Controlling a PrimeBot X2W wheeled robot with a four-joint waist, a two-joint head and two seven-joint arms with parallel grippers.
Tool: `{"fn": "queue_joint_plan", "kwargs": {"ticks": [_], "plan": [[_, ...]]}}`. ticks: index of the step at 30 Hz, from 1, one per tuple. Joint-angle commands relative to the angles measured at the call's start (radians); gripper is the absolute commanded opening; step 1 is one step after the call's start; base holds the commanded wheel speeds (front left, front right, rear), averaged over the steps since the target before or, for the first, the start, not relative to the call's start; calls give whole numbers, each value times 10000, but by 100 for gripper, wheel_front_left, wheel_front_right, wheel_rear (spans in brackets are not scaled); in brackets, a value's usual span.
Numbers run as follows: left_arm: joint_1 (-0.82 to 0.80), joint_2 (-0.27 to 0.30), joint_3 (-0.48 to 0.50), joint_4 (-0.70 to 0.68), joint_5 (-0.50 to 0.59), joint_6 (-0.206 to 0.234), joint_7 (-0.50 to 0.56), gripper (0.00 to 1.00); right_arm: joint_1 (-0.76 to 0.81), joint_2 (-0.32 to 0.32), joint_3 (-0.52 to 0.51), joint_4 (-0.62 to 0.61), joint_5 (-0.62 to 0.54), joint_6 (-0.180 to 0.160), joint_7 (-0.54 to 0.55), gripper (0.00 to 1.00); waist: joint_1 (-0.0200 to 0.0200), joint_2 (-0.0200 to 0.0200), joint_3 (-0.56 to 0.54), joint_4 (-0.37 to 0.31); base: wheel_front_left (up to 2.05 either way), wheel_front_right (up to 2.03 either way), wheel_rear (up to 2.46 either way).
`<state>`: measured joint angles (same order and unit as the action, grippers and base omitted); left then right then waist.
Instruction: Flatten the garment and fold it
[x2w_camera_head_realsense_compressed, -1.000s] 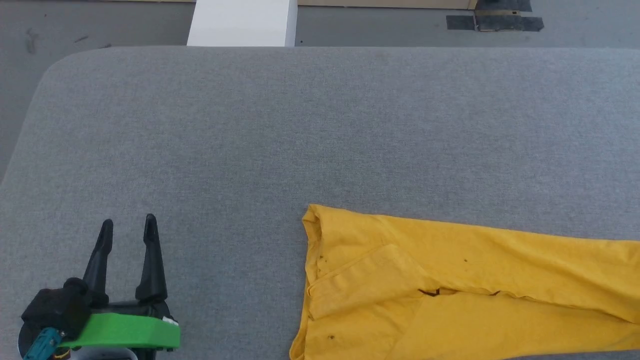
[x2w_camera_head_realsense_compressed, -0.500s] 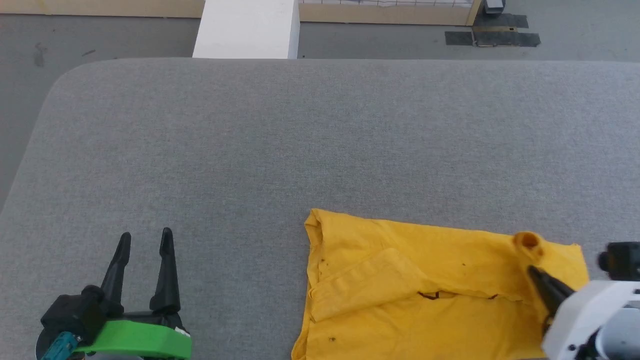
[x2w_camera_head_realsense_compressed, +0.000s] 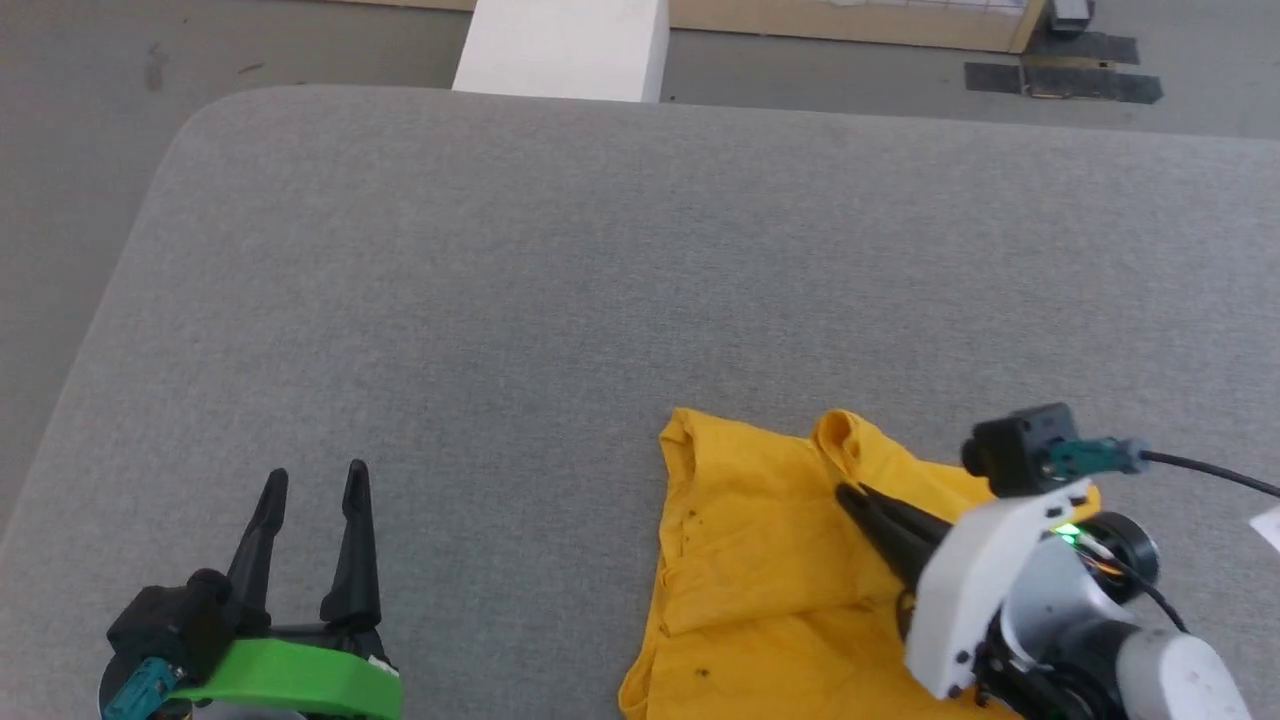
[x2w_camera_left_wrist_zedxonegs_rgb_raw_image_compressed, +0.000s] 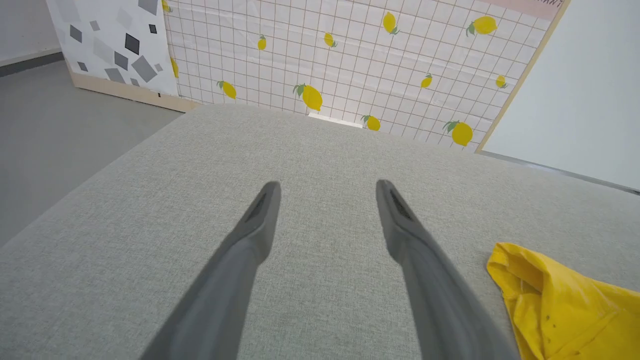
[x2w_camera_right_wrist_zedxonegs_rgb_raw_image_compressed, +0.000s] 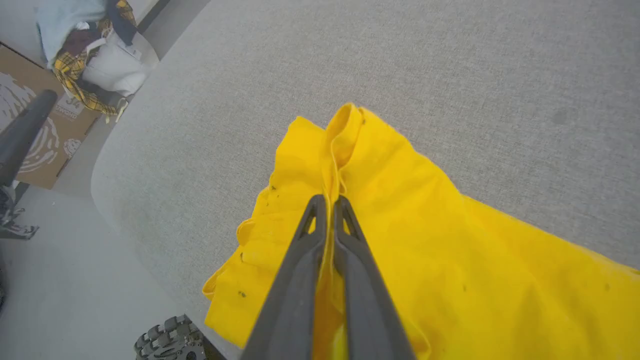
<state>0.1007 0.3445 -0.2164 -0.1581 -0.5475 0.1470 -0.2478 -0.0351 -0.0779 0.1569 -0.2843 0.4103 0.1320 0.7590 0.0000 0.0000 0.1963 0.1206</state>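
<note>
Garment position: mustard-yellow garment (x2w_camera_head_realsense_compressed: 760, 560) lies mostly flat in folded layers on the grey padded table (x2w_camera_head_realsense_compressed: 500, 300), right of centre in the head view, and runs to the table's near edge.
Right gripper (x2w_camera_head_realsense_compressed: 850, 492): fingers pressed together on a raised ridge of the cloth. A small loop of fabric stands up just beyond the tips.
Reason for grip (judgement): a pinch on one edge lets the arm lift and carry that edge across the rest of the shirt. I cannot tell from here whether this is meant to spread it or lay a fold.
Left gripper (x2w_camera_head_realsense_compressed: 315, 472): fingers spread wide with nothing between them, over bare table well apart from the garment.
Reason for position (judgement): parked clear of the cloth, possibly ready to take a second corner.
Hidden: the right arm covers the garment's right side, and the head view's bottom edge cuts off its near part.
Unclear: no print shows, only plain yellow with a few dark specks. The number of layers in the pinch and which edge is held are not readable.
</note>
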Motion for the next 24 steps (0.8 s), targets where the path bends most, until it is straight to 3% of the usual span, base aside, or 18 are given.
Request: {"fn": "queue_joint_plan", "kwargs": {"ticks": [1,18,19,20,21,24], "plan": [[-200,-68,-19,57,-133,-62,-25,100,-258,20,120,133,-36,-13,-75,0,0,0,119,183,0,0,0],[-589,-479,-186,712,-169,-356,-99,100,-2452,228,2198,4179,-1296,-13,-563,0,0,0,163,510,0,0,0],[-610,-497,-204,753,-168,-376,-101,100,-2518,240,2191,4476,-1414,-13,-555,29,0,0,148,513,0,0,0],[-625,-509,-215,783,-169,-390,-102,100,-2568,248,2195,4685,-1493,-13,-571,87,0,0,138,513,0,0,0],[-645,-521,-223,816,-171,-403,-104,100,-2629,256,2185,4905,-1575,-13,-641,100,0,0,131,511,0,0,0],[-692,-529,-252,884,-168,-453,-107,100,-2762,269,2215,5247,-1490,-13,-978,100,0,0,110,491,0,0,0]]}}
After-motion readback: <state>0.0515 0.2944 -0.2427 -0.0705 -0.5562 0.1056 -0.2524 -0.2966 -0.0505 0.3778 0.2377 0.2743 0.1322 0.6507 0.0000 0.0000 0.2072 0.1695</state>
